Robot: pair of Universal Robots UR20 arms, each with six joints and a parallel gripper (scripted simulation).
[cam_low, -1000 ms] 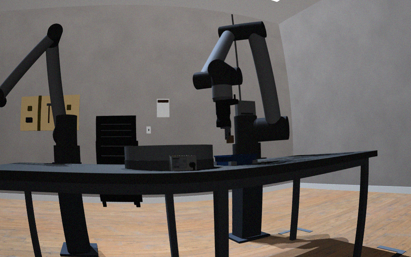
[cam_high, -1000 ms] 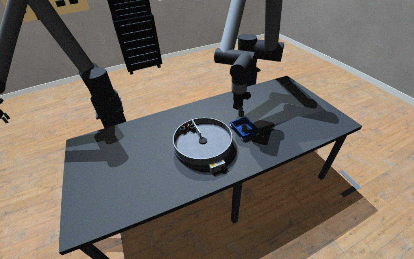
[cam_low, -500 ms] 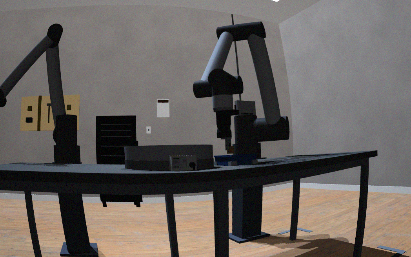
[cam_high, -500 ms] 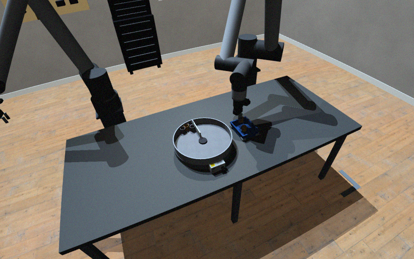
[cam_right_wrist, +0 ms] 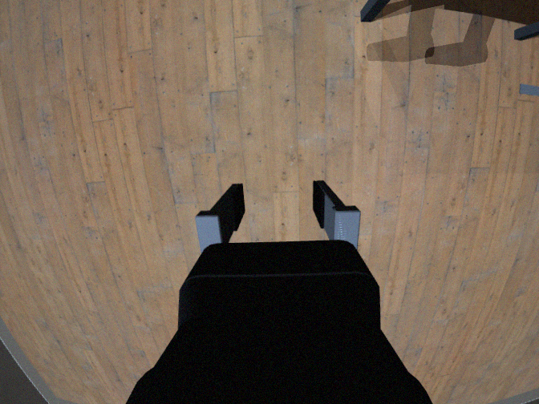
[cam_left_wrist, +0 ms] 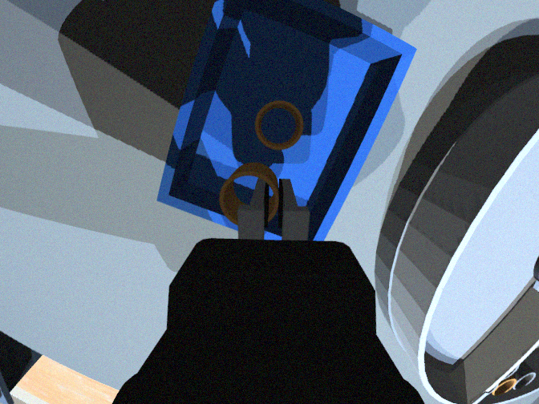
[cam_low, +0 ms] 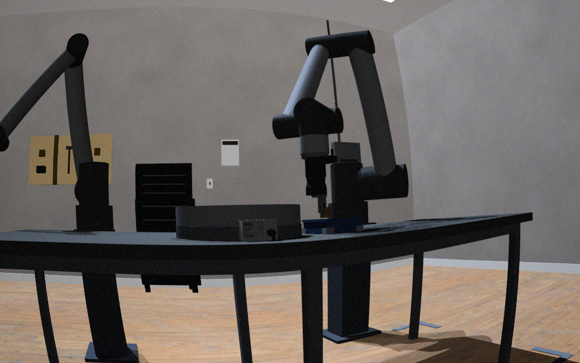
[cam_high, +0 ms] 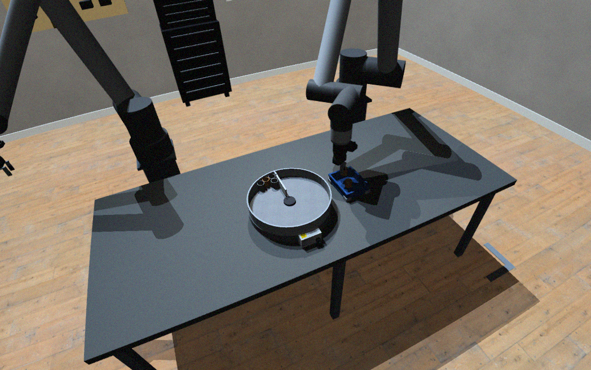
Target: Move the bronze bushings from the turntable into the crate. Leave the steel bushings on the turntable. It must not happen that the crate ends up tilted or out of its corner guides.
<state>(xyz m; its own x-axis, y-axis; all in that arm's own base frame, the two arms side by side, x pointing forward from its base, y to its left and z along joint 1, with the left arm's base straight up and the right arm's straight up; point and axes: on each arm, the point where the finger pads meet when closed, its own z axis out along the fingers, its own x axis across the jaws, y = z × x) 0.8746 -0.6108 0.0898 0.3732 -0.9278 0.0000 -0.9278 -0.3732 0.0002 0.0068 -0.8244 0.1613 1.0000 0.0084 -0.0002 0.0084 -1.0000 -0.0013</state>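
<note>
From above, one bronze bushing (cam_high: 347, 183) (cam_left_wrist: 257, 126) is resting inside our crate (cam_high: 333, 183) (cam_low: 348, 224) (cam_left_wrist: 370, 130); by left wrist, our left gripper (cam_high: 342, 164) (cam_low: 321, 206) (cam_left_wrist: 273, 193), nearly closed, is pinching another bushing (cam_high: 344, 171) (cam_low: 326, 211) (cam_left_wrist: 226, 197) there for lowering; by right wrist, our right gripper (cam_high: 8, 167) (cam_right_wrist: 277, 196) is standing wide, gripping nothing.One bronze bushing (cam_high: 347, 183) (cam_left_wrist: 257, 126) we are seeing from the top inside the crate (cam_high: 333, 183) (cam_low: 348, 224) (cam_left_wrist: 370, 130); by left wrist, our left gripper (cam_high: 342, 164) (cam_low: 321, 206) (cam_left_wrist: 273, 193), nearly closed, is pinching another bushing (cam_high: 344, 171) (cam_low: 326, 211) (cam_left_wrist: 226, 197) above for lowering; by right wrist, our right gripper (cam_high: 8, 167) (cam_right_wrist: 277, 196) is hanging wide, gripping nothing.

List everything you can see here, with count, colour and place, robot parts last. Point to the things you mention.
table (cam_high: 174, 270) (cam_low: 128, 251) (cam_left_wrist: 87, 291): one, dark grey, mid-room
turntable (cam_high: 263, 219) (cam_low: 205, 216) (cam_left_wrist: 418, 260): one, grey, on table
steel bushings (cam_left_wrist: 532, 376): three, grey, in turntable
bronze bushings (cam_high: 347, 183) (cam_left_wrist: 257, 125): three, brown; turntable, crate, left gripper
crate (cam_high: 339, 188) (cam_low: 351, 224) (cam_left_wrist: 368, 135): one, blue, beside turntable
control box (cam_high: 308, 239) (cam_low: 254, 231): one, pale, at turntable
cabinet (cam_high: 194, 52) (cam_low: 163, 188): one, black, behind table
pegboard (cam_low: 47, 147): one, tan, wall
notice (cam_low: 230, 155): one, white, wall
switch (cam_low: 209, 179): one, white, wall
arms (cam_high: 329, 48) (cam_low: 371, 102): two, grey, behind table
left gripper (cam_high: 343, 163) (cam_left_wrist: 273, 193): one, dark, at crate
right gripper (cam_high: 8, 167) (cam_right_wrist: 277, 196): one, dark, over floor
</note>
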